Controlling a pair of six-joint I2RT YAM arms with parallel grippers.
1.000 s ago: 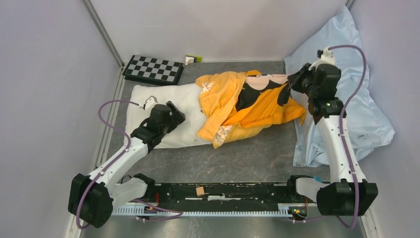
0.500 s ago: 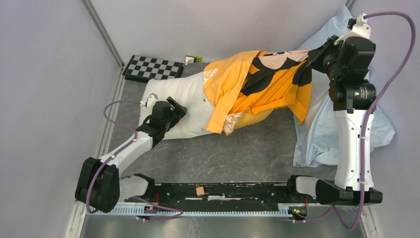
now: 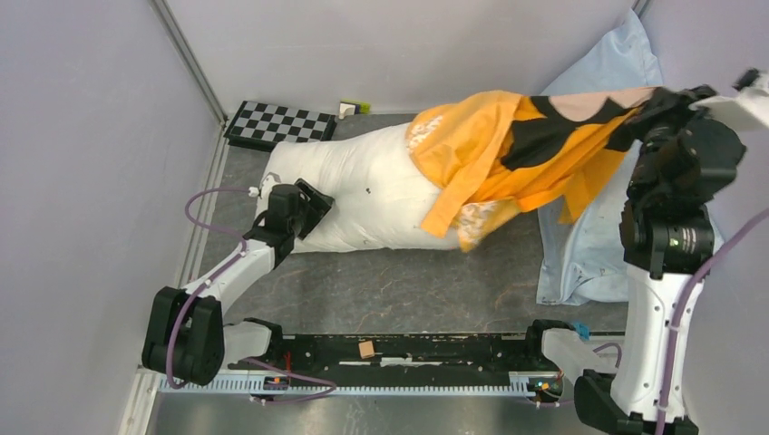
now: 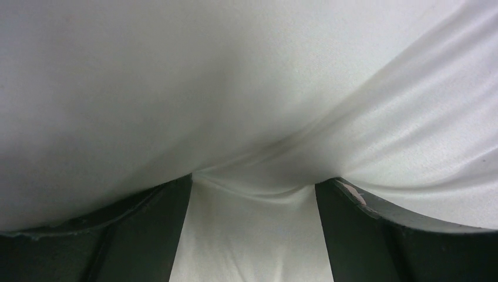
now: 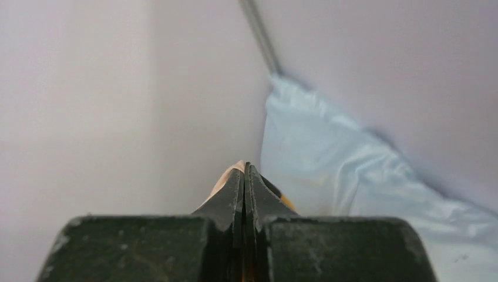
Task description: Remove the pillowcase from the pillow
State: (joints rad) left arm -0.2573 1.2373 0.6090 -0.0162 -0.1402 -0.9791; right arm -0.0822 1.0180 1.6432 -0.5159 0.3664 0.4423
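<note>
Done: you had most of the pillow [image 3: 363, 199] bare.
Left: the pillowcase [image 3: 508, 154] covered its end, upper right.
Right claw [image 5: 245, 170]: pinched the pillowcase.
Left claw [image 4: 253, 179]: wide around the pillow.

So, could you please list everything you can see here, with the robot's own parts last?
pillowcase: one, orange with black and cream print, raised at the right, covering the pillow's right end
pillow: one, white, across the table
blue pillow: one, pale blue, far right corner
checkerboard: one, black and white, far left
small block: one, tan, between the arm bases
table: one, grey
left gripper: black, jaws apart, pressed into the pillow
right gripper: black, shut on the pillowcase
</note>
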